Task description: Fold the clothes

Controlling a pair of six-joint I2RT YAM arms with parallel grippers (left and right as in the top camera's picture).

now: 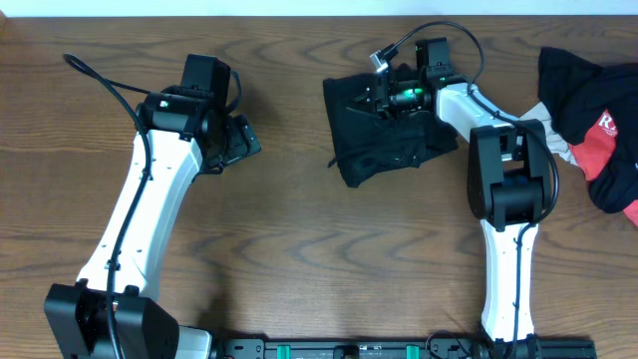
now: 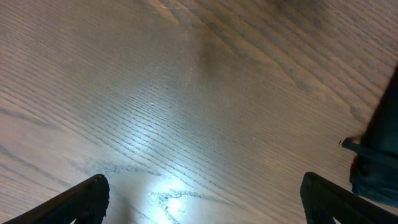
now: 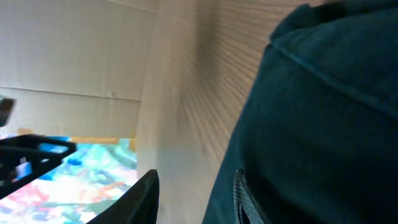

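You have two matching arms standing by the black rail [image 1: 399,349] with its green tabs. Left of the rail, the left arm [image 1: 140,214] is a long white shell between boxy black joint housings. At its end far from the rail are a small left green light [image 1: 164,100] and a thin black left cable [image 1: 95,75]. At the rail's right end, the right arm [image 1: 508,269] has a white shell and a bulky black elbow [image 1: 510,175]. Farthest from the rail it carries a right green light [image 1: 407,97], a looping black right cable [image 1: 444,30] and a silver plug [image 1: 379,60]. The left gripper [image 2: 202,202] has matte black fingers [image 2: 81,199].
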